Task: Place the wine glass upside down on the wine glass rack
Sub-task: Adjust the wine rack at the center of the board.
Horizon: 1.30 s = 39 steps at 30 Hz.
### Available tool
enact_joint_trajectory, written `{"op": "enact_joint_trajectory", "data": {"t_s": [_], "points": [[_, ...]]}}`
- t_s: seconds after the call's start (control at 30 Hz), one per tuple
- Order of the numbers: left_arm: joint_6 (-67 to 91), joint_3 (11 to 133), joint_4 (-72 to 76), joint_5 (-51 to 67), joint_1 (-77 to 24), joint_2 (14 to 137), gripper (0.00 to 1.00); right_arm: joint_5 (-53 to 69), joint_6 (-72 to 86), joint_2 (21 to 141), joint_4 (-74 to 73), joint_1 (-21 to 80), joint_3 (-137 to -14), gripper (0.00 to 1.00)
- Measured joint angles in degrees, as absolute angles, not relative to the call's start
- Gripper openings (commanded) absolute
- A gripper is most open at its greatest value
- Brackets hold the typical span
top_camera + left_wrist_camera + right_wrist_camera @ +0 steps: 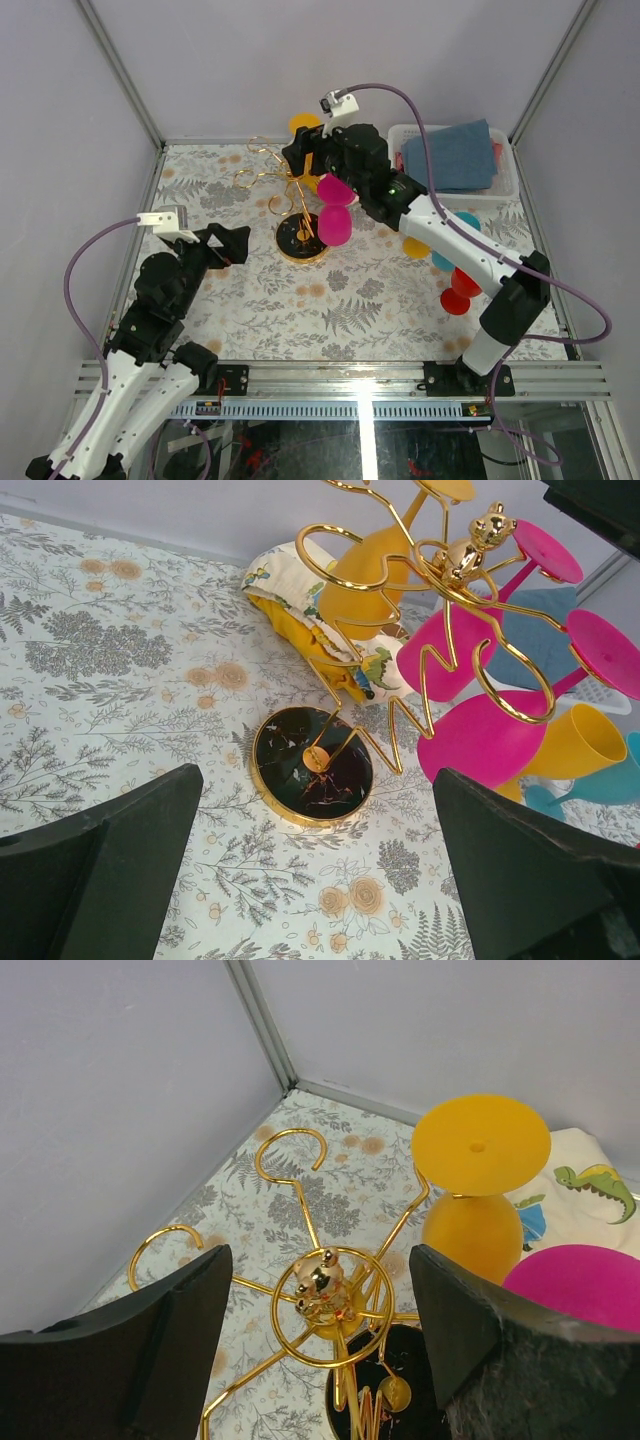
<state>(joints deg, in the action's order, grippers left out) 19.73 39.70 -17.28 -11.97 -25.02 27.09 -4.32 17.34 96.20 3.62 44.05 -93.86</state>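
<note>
One wine glass rack [300,780] carries three glasses: two pink glasses [452,650] [490,735] and one orange glass [478,1145]. Right of the rack: one yellow glass [575,742], one teal glass [466,222], one red glass [462,285] — also one white bin [508,180] and one blue cloth [455,155].

The wine glass rack [440,610] is bright polished gold wire, its round base [290,780] glossy black with a shiny gold rim. The pink glasses [480,740] and the yellow glass [360,590] hanging on it look like smooth, matt plastic. Beneath the rack the flower-printed table cover [120,660] is matt; behind it lies soft printed cloth [285,580].
</note>
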Motion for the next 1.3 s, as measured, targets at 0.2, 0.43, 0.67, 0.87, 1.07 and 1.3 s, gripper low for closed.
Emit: {"op": "enact_joint_trajectory", "data": {"t_s": [0.2,0.43,0.67,0.87,1.07,1.3], "points": [[19.9,39.7,-17.3,-10.9,-23.9,27.5,1.00,-11.5,13.3,96.3,3.6,47.7,-94.0,0.69],[20.1,39.7,-17.2,-10.0,-22.8,27.7,1.00,-15.7,10.4,99.8,3.2,49.1,-95.9,0.66],[20.4,39.7,-17.2,-8.3,-21.1,28.1,1.00,-17.1,9.1,103.9,1.9,49.9,-97.7,0.59],[20.6,39.7,-17.2,-7.6,-20.2,28.1,1.00,-18.5,8.5,105.9,1.1,49.9,-99.3,0.47],[20.7,39.7,-17.1,-7.1,-19.2,28.0,1.00,-19.4,7.9,106.3,0.3,50.0,-100.1,0.35],[20.8,39.7,-17.1,-6.0,-18.5,28.0,1.00,-19.6,7.0,107.6,-1.6,50.2,-102.6,0.15]]}}
